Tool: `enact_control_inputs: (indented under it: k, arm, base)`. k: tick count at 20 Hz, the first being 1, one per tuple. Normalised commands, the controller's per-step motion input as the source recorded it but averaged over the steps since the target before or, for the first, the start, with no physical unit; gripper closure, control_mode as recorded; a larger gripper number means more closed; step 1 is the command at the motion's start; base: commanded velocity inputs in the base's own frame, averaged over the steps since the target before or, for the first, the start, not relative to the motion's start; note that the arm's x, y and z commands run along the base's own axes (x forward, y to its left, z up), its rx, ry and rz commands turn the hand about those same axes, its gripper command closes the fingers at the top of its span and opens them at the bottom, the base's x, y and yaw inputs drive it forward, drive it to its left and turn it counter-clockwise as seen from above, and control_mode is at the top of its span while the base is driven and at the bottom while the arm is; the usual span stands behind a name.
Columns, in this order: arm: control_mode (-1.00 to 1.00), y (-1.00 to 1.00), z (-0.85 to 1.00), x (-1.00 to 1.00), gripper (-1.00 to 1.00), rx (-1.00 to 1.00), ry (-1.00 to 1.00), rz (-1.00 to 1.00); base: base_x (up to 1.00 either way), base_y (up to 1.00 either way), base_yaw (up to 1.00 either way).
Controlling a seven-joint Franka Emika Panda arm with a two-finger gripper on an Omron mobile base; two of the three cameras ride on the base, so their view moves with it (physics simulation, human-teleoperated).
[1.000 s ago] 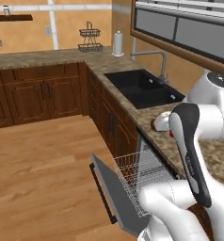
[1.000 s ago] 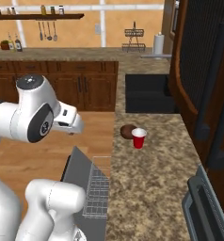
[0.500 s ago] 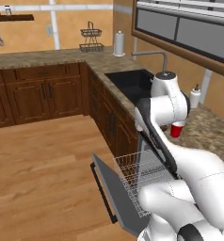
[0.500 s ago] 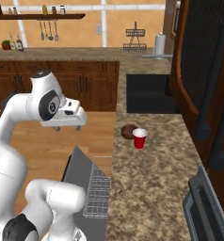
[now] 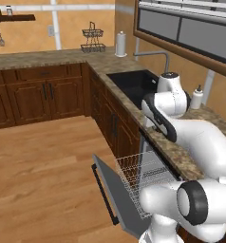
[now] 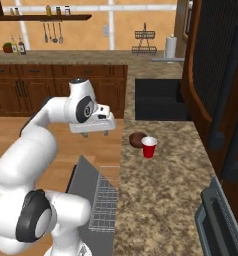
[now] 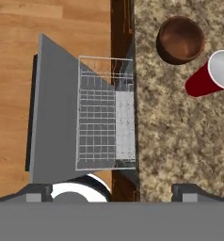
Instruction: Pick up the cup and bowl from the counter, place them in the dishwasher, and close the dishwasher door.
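Observation:
The red cup [image 6: 149, 146] stands upright on the granite counter [image 6: 161, 200], touching or almost touching the dark reddish-brown bowl [image 6: 136, 139] on its left. From above I see the bowl [image 7: 180, 40] and the cup [image 7: 212, 73] at the upper right, both empty. My gripper [image 6: 94, 133] hangs open above the dishwasher, left of the bowl and clear of it, with its fingertips [image 7: 189, 190] wide apart and nothing between them. The dishwasher door [image 6: 82, 192] is dropped open, and the white wire rack [image 7: 106, 113] is pulled out over it. In the left base view my arm hides the cup.
A black sink [image 6: 158, 97] is set into the counter beyond the bowl. A grey toaster oven [image 6: 216, 220] stands at the near right. A soap bottle [image 5: 196, 97] is by the wall. Wood floor [image 5: 43, 166] lies open to the left of the door.
My arm has swung and stretched so that the hand moved right, toward the counter edge and the bowl. The cup, bowl and dishwasher door have stayed put.

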Motion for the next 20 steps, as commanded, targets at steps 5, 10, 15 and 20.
enact_control_inputs:
  k: [5, 10, 15, 20]
  arm:
    - [-1.00, -0.25, -0.44, 0.59, -1.00, 0.00, 0.00, 0.05]
    - [-1.00, -0.30, -0.41, 0.49, -1.00, 0.00, 0.00, 0.05]
    - [-1.00, -0.31, -0.24, 0.53, -1.00, 0.00, 0.00, 0.00]
    - [-1.00, -0.20, -0.20, 0.64, -1.00, 0.00, 0.00, 0.00]
  base:
    - [0.00, 0.00, 0.00]
    - [0.00, 0.00, 0.00]
    - [0.00, 0.00, 0.00]
    - [0.00, 0.00, 0.00]
